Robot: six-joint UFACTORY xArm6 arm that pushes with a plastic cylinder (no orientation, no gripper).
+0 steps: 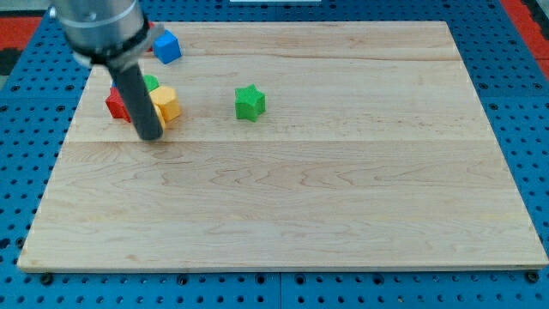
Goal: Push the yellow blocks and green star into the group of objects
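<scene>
Looking toward the desk's point(343, 223) top-left corner, you see the yellow block point(165, 103) already bunched with a red block point(116, 103) and a partly hidden green block point(151, 83), the blue cube point(167, 46) just above. The tool is a bare rod that grasps nothing; my tip point(150, 136) rests just below the yellow block. The green star point(250, 102) sits apart, still to be pushed in.
</scene>
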